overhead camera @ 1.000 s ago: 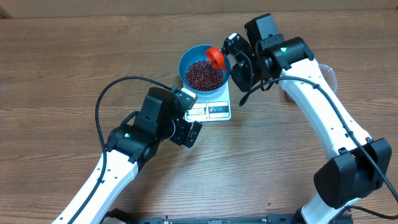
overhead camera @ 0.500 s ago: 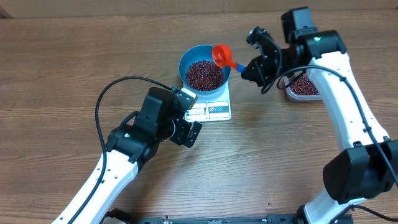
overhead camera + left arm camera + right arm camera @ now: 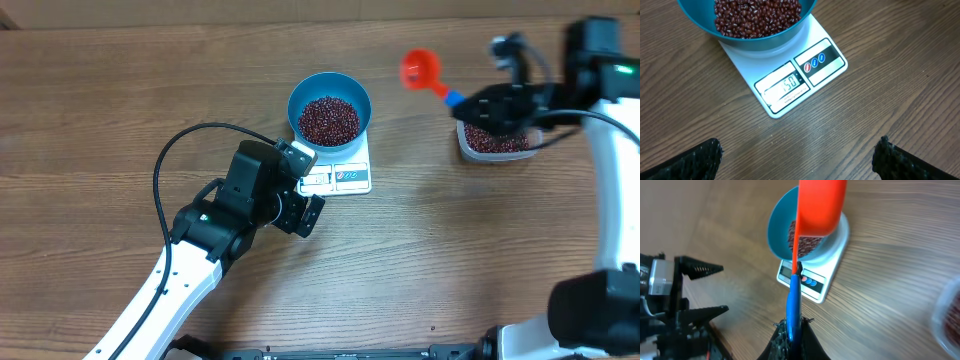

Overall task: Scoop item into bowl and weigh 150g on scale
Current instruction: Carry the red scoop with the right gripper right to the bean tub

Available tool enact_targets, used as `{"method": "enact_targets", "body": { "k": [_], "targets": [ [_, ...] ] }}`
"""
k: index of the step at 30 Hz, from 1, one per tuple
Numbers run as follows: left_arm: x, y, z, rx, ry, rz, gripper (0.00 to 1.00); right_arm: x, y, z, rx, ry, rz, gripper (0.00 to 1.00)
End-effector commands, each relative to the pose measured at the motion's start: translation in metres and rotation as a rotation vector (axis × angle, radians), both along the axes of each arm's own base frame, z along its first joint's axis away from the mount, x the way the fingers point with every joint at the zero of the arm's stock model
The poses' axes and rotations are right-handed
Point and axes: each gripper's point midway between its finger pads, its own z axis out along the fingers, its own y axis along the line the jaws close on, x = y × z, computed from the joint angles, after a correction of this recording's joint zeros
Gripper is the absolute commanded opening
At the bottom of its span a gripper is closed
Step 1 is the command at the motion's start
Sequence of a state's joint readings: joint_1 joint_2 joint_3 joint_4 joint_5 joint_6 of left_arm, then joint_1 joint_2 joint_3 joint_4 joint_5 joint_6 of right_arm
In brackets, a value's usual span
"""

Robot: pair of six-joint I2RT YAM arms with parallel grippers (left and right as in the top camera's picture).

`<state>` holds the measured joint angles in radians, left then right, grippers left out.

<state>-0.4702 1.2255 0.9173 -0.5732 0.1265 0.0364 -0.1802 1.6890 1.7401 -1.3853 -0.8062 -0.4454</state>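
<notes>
Blue bowl (image 3: 330, 84) sits on the 12 o'clock end of the white scale (image 3: 350, 176), near mid-bench (image 3: 100, 100). Beans (image 3: 329, 120) lie heaped inside the bowl, dark red-brown, below the rim. The scale's display and blue-marked label panel run along its 6 o'clock edge. Digits show in the left wrist view but are not sharp enough to read with confidence. Left pincer (image 3: 797, 159) hangs over bare bench at about 7 o'clock of the scale, fingers wide apart, gripping nothing and touching nothing. Right pincer (image 3: 482, 104) is at 3 o'clock of the bowl, well apart from it, fingers together and clamped on the blue handle of a scoop (image 3: 420, 70). The scoop's red cup points toward 10 o'clock, held in the air between bowl and tub. Clear plastic tub (image 3: 465, 148) stands at 3 o'clock of the scale, under the right pincer, with more beans in it.
</notes>
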Motion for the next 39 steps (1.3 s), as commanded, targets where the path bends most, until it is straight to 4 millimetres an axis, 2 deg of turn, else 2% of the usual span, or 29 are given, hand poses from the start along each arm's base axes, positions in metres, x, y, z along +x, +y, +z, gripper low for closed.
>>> {"method": "enact_targets", "body": {
  "k": [1,4,7,9,11,17,22,29,33,39],
  "targets": [
    [0.005,0.000,0.007,0.001,-0.022,0.002,0.99,-0.005,-0.031,0.027,0.007,-0.063,-0.091,0.04],
    [0.005,0.000,0.007,0.001,-0.022,0.002,0.99,-0.011,-0.065,0.016,-0.043,0.008,-0.201,0.04],
    [0.005,0.000,0.007,0.001,-0.022,0.002,0.99,-0.018,-0.098,-0.004,-0.153,0.132,-0.354,0.04],
    [0.005,0.000,0.007,0.001,-0.022,0.002,1.00,-0.022,-0.114,-0.018,-0.231,0.206,-0.447,0.04],
    [0.005,0.000,0.007,0.001,-0.022,0.002,1.00,-0.025,-0.121,-0.028,-0.286,0.258,-0.504,0.04],
    [0.005,0.000,0.007,0.001,-0.022,0.002,1.00,-0.036,-0.134,-0.065,-0.500,0.381,-0.613,0.04],
    [0.005,0.000,0.007,0.001,-0.022,0.002,0.99,-0.036,-0.126,-0.090,-0.626,0.399,-0.617,0.04],
    [0.005,0.000,0.007,0.001,-0.022,0.002,1.00,-0.030,-0.123,-0.092,-0.719,0.360,-0.630,0.04],
    [0.005,0.000,0.007,0.001,-0.022,0.002,1.00,-0.027,-0.124,-0.091,-0.726,0.346,-0.627,0.09],
    [0.005,0.000,0.007,0.001,-0.022,0.002,1.00,-0.025,-0.121,-0.091,-0.744,0.324,-0.591,0.06]
  ]
}}
